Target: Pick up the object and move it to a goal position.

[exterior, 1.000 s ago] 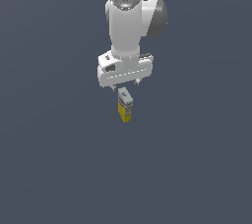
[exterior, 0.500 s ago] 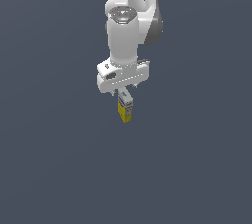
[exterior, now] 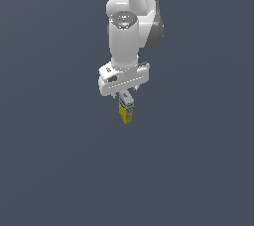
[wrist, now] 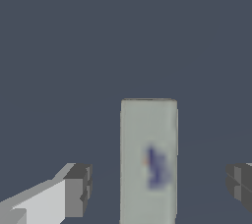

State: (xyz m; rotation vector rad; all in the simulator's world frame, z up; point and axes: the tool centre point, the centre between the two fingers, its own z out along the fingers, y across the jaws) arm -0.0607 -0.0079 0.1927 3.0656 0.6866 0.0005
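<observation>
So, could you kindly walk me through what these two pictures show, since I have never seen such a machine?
It is a simulated scene, not a photograph. The exterior view looks from outside at a white robot arm reaching down over a plain dark grey surface. At its end is a pincer, directly above a small yellow box, the only object there. The wrist view comes from a camera on the arm itself, looking down: the box's pale top with blue marks sits between the two dark fingertips, with gaps on both sides. So the pincer is open and nothing is held yet.
</observation>
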